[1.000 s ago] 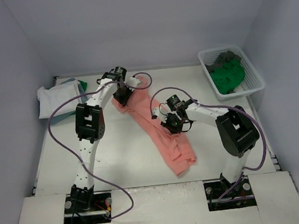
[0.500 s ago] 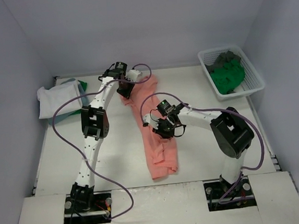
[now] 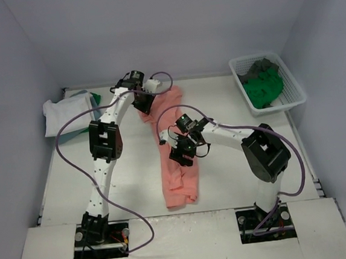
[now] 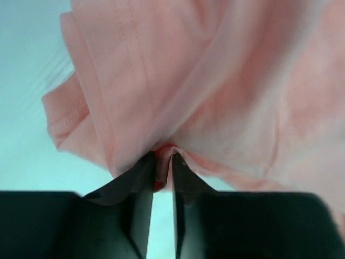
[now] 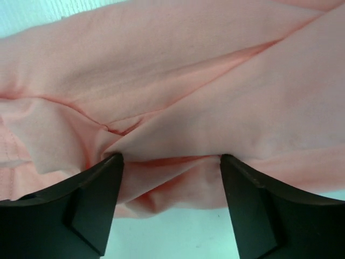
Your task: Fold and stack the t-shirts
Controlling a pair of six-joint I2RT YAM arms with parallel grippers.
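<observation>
Pink t-shirt (image 3: pixel 178 186), one, bunched lengthwise mid-table (image 3: pixel 135 181), far end pinched in the nearly closed left gripper (image 4: pixel 163 158), probably as an anchor; right gripper (image 5: pixel 170 162) spread wide over the middle folds, gripping nothing.

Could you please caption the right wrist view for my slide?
Open right tool facing the bunched pink shirt.

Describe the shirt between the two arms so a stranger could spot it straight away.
Start at the white table: down its middle runs a long, crumpled salmon pink t-shirt. It is the only pink cloth; the folded white pile lies far left, the white mesh basket far right.
</observation>
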